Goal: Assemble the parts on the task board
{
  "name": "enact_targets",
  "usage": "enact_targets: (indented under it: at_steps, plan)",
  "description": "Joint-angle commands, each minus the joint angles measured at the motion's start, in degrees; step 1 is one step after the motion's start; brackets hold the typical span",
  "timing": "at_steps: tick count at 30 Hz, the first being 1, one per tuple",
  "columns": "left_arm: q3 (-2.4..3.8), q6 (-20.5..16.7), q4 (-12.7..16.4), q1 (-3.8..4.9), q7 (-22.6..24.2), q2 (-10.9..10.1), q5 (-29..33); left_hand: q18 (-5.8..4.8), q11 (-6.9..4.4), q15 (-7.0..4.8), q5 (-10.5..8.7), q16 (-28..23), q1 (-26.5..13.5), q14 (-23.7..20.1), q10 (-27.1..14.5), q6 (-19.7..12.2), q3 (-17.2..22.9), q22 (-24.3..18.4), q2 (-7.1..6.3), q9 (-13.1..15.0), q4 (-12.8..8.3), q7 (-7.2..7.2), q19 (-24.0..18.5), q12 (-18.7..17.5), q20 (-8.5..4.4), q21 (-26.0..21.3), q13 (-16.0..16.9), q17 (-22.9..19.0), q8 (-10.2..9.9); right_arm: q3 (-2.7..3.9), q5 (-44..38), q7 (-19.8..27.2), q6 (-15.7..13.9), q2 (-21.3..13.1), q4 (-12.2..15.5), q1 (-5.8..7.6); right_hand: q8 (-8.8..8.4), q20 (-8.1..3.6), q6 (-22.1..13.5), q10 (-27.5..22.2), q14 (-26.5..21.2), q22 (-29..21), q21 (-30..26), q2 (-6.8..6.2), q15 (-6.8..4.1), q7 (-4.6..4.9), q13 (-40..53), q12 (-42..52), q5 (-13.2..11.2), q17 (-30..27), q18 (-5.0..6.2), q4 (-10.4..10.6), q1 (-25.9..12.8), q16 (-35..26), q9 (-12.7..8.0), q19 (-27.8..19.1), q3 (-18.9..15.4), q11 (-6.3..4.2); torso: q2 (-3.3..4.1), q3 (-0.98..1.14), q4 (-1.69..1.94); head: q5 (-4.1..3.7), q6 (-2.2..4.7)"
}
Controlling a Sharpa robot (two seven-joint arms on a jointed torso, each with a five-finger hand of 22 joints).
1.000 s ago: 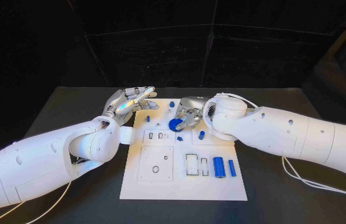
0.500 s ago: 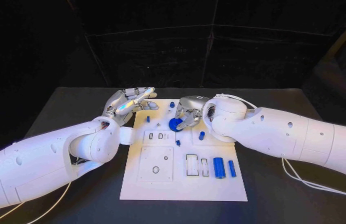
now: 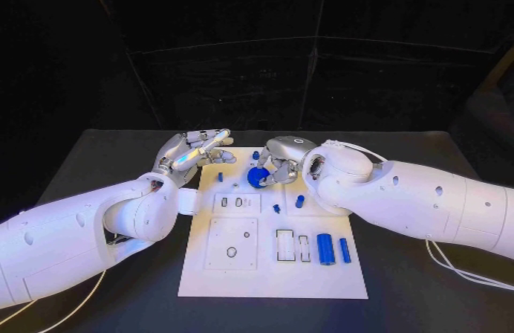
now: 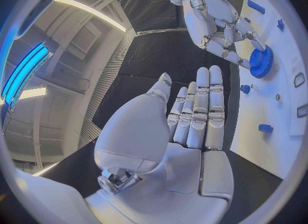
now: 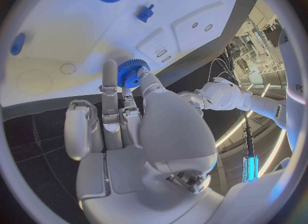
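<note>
The blue gear sits just below the middle of the head view, over the far part of the white task board, pinched in the fingers of the right robot hand. The right wrist view shows the same grasp: the gear held between thumb and a finger of that robot hand, close to the board's surface. From the left wrist view the gear hangs at the fingertips of the right robot hand above the board's edge.

Other blue parts lie on the board: two cylinders side by side at lower right, a small peg right of centre, a tiny piece near the middle, and a short pin to the left. White recessed panels with slots fill the board's lower left.

The left robot hand is released, fingers straight and together, grasping nothing, raised at the board's upper left corner; the left wrist view shows its bare palm.

The board rests on the black desk. No writing can be read on anything.
</note>
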Motion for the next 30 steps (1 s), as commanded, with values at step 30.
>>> enact_targets:
  at_steps: [30]
  plan:
    - [0.07, 0.8, -0.1, 0.1, 0.2, 0.3, -0.3, 0.21, 0.0, -0.09, 0.25, -0.2, 0.1, 0.0, -0.2, 0.1, -0.1, 0.1, 0.35, 0.0, -0.3, -0.01, 0.1, -0.1, 0.08, 0.3, -0.1, 0.1, -0.2, 0.09, -6.2, -2.8, -2.9, 9.4, -11.8, 0.14, 0.13, -0.23, 0.9, 1.4, 1.4, 0.7, 0.4, -0.41, -0.55, -0.31, 8.6, 0.2, 0.0, 0.1, -0.57, -0.2, -0.7, -0.4, 0.0, 0.6, 1.1, -0.42, 0.05, -0.03, 0.1, 0.22, 0.05]
